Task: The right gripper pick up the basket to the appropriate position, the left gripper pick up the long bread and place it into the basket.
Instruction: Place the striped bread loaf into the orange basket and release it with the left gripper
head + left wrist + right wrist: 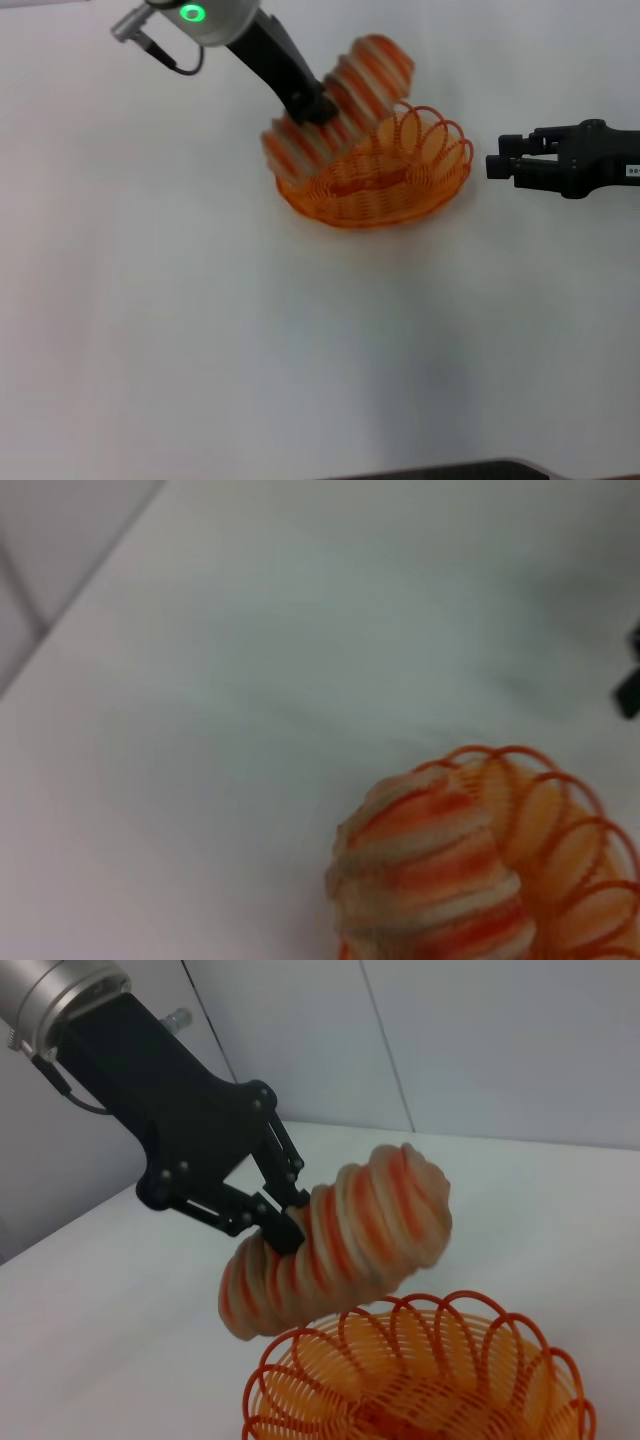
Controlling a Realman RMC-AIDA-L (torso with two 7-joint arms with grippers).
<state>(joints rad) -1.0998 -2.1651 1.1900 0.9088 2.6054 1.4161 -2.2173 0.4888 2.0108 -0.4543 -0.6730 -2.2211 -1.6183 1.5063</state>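
Long bread: being pinched mid-length by the left gripper, tilted above the basket at its 10 o'clock rim. Right gripper: fingers being held spread, parked at the basket's 3 o'clock, apart from it. Handling advice: the loaf is best being levelled and centred over the bowl before the fingers are parted.

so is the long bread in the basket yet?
Not yet. The long bread is held by the left gripper, above the basket, which looks empty.

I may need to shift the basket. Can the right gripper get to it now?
Probably yes: the right gripper sits beside the basket with only bare table between; the bread hangs over the far side.
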